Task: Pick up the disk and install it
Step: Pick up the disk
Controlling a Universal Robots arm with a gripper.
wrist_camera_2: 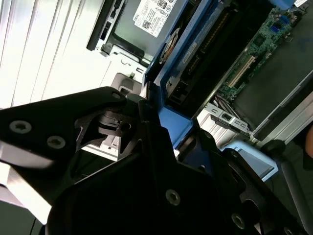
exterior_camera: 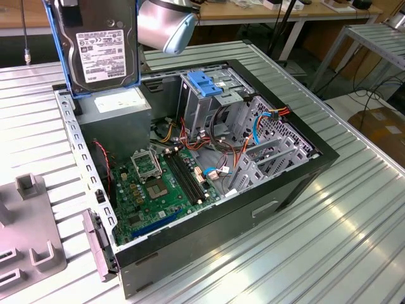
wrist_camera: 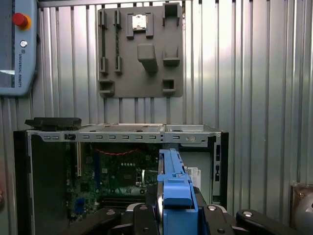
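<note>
the claw [wrist_camera: 176, 218] is clenched on the disk [wrist_camera: 172, 181]: in the first wrist view the blue carrier rail stands on edge between the black fingers, and the grey drive body runs away from the claw. in the exterior view the disk [exterior_camera: 101, 44] hangs upright in the air, clear of everything, label side facing the camera.

directly below the claw lies the power supply [exterior_camera: 117, 107] in one corner of the open case [exterior_camera: 221, 234]. a little further from the claw the motherboard [exterior_camera: 158, 183] covers the case floor. beyond that, on the side away from the claw, stands the drive cage [exterior_camera: 196, 101] with its blocky blue tab, and loose cables [exterior_camera: 231, 126] are bunched just beside it. the case rests on the ribbed bench [exterior_camera: 329, 253], and a grey holder plate [wrist_camera: 142, 83] lies on the bench well apart from the case.

the grip looks to be on the plastic rail alone, so the drive could tilt or slip if the rail flexes. a low path across the case could knock the disk against the case wall or the cage's metal edge. the cables near the cage could snag the disk or be pinched behind it, and a skewed approach could jam the rail in the cage.
</note>
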